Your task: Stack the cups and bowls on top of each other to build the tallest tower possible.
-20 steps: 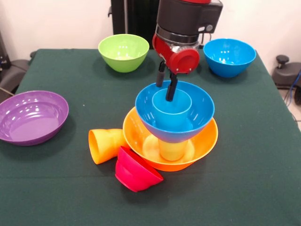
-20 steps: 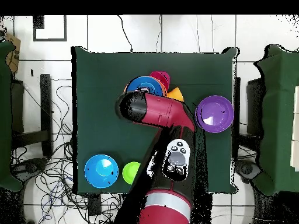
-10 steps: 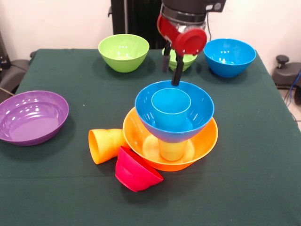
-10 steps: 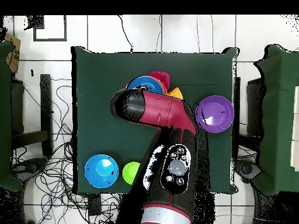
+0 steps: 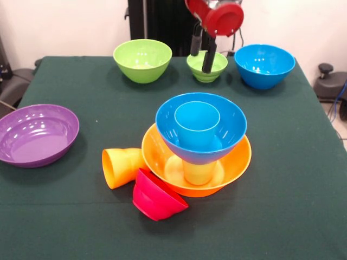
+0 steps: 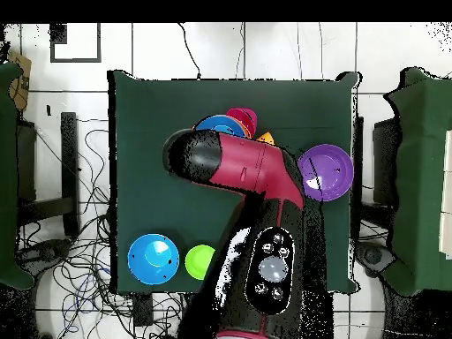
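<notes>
Glossy blue cup (image 5: pixel 197 124) nests in rounded blue bowl (image 5: pixel 230 127) atop orange bowl (image 5: pixel 238 157).

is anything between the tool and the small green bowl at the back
Nothing visible does. The tool hangs open high up and well in front of the small lime green plastic bowl, with only air between them in the front view.

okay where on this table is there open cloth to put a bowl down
Bare cloth lies between the purple bowl and the tower, along the front edge right of the red bowl, and on the right side below the blue bowl. It is crowded around the tipped orange cup and along the back row.
</notes>
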`<state>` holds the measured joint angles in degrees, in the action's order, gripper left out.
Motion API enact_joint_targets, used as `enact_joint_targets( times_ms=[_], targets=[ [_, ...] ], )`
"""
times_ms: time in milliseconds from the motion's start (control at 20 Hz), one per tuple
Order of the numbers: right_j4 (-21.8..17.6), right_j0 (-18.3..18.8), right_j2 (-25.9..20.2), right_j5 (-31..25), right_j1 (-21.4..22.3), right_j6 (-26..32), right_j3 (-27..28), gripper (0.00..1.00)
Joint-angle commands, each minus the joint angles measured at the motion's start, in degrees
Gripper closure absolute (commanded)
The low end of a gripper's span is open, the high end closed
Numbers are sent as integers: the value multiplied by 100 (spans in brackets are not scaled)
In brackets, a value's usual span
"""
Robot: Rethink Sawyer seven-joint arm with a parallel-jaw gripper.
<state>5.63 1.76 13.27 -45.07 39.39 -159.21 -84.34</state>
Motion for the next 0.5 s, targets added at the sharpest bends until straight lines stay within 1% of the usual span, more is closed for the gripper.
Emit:
enact_joint_targets(
  times_ms=[50,250,500],
  targets=[
    [-74,168,-399,-821,-67,144,291,0],
    [-116,265,-406,-1015,-58,219,469,0],
    [-168,311,-411,-1121,-116,232,634,0]
  ],
)
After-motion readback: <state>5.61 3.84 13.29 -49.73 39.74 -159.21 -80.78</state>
